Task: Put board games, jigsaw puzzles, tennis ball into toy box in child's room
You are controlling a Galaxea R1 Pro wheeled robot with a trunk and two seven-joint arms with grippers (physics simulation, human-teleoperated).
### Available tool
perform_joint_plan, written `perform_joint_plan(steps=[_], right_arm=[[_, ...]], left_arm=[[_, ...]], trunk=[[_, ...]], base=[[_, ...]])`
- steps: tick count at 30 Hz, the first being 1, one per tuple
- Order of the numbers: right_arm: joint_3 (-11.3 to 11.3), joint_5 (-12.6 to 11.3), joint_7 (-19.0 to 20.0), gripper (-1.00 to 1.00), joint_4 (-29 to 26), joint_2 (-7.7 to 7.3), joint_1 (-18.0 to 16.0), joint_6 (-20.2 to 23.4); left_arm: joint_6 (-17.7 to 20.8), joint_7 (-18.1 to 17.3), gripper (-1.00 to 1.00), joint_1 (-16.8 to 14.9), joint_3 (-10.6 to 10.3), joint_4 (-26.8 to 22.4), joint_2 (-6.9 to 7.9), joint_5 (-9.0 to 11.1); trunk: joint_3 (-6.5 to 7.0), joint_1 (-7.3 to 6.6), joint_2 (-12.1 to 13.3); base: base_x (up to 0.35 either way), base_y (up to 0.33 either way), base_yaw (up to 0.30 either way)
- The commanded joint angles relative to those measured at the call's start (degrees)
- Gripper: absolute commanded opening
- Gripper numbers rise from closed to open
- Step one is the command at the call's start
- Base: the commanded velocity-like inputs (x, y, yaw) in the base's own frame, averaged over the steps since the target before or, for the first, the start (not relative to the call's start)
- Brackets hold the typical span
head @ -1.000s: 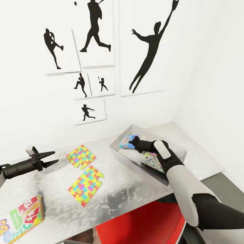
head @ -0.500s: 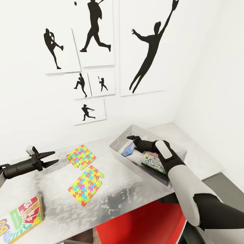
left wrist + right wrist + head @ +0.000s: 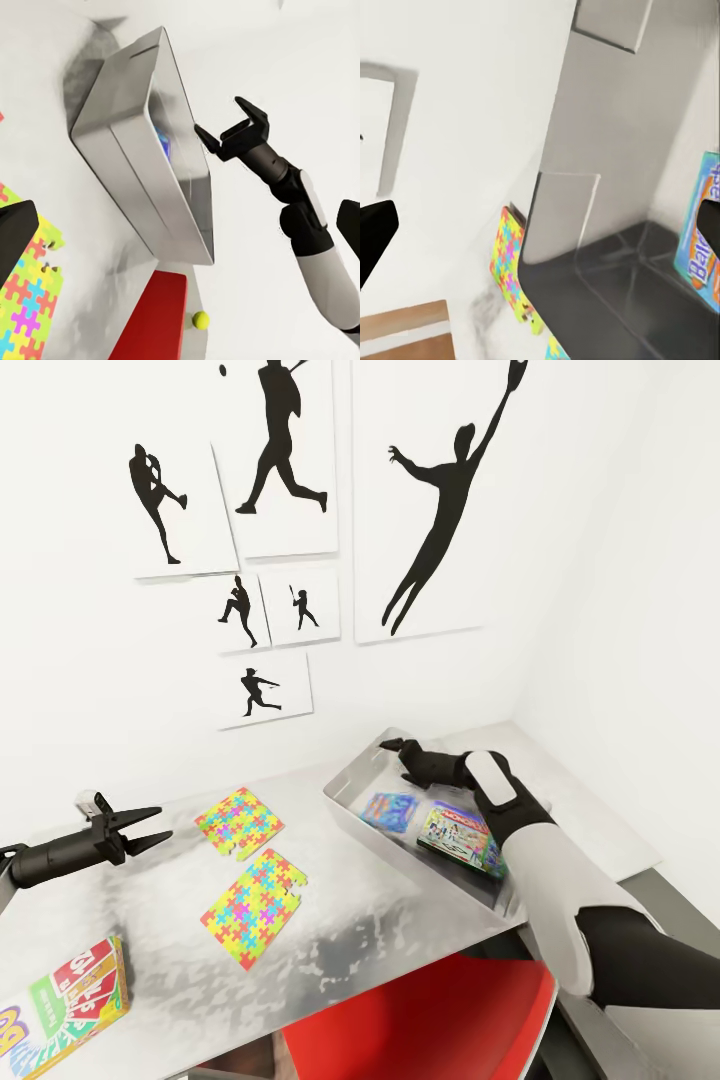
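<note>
The right gripper (image 3: 392,744) is hovering over the far edge of the toy box (image 3: 349,807), its fingers spread apart and holding nothing; the left wrist view shows it (image 3: 234,129) the same way, jaws parted beside the tub (image 3: 142,172). Inside the toy box a small blue board game (image 3: 390,809) is lying flat at the left, with a green-and-white board game (image 3: 458,835) lying just to its right, partly under the right arm. The left gripper (image 3: 150,828) is hanging above the left part of the table (image 3: 400,920), its fingers apart and empty. Two jigsaw puzzles are lying flat on the table left of the toy box, one farther (image 3: 238,822) and one nearer (image 3: 256,893). The large SKIP-BO game (image 3: 65,1005) is sitting at the near left corner of the table. A tennis ball (image 3: 200,320) is showing in the left wrist view beside a red chair (image 3: 420,1025).
</note>
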Motion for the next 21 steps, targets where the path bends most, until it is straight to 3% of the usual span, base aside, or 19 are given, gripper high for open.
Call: perform_joint_plan(steps=[1, 6, 21], right_arm=[[-0.1, -0.1, -0.3, 1.0, 0.0, -0.13, -0.2, 0.4], [-0.1, -0.1, -3.7, 1.0, 0.0, -0.7, -1.0, 1.8], [0.0, -0.1, -4.1, 1.0, -0.1, -0.79, -0.9, 2.0]], left_arm=[[0.6, -0.2, 1.0, 0.0, 0.0, 0.0, 0.0, 0.0], [0.6, -0.2, 1.0, 0.0, 0.0, 0.0, -0.01, 0.0], [0.6, -0.2, 1.0, 0.0, 0.0, 0.0, -0.02, 0.0]], trunk=[[-0.1, 0.03, -0.1], [-0.1, 0.03, -0.1], [-0.1, 0.03, -0.1]], base=[[0.0, 0.0, 0.0], [0.0, 0.0, 0.0], [0.0, 0.0, 0.0]])
